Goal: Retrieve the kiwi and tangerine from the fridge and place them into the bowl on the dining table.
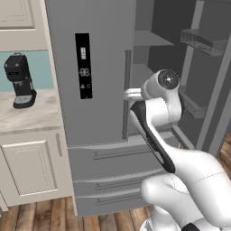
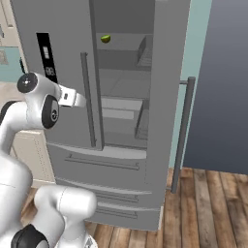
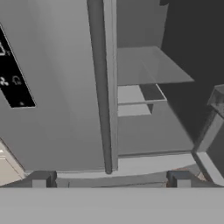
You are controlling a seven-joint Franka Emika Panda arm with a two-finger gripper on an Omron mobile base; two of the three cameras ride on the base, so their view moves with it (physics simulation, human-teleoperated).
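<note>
The fridge [image 1: 99, 67] stands with its right door swung wide and its left door shut, the black panel [image 1: 84, 65] on that shut door. In the hand view the two fingertips [image 3: 41, 180] stand wide apart with nothing between them, and the gripper [image 3: 109, 181] points at the lower end of the left door's bar handle [image 3: 107, 87], which rises just above the gap between the tips and a little nearer the left one. Beyond the right tip lie the grey inner shelves [image 3: 148, 65], dim and bare as far as they can be made out. From the right base view the kiwi [image 2: 105, 38] sits on an upper shelf, well above and past the fingers, small and partly blurred. In the left base view the fingers can be seen just left of the wrist, reaching toward the left door's bar handle. The open door's bins [image 1: 200, 41] are cut off at the picture's right edge. A black coffee machine [image 1: 20, 80] stands on the counter [image 1: 27, 117] far to the left.
</note>
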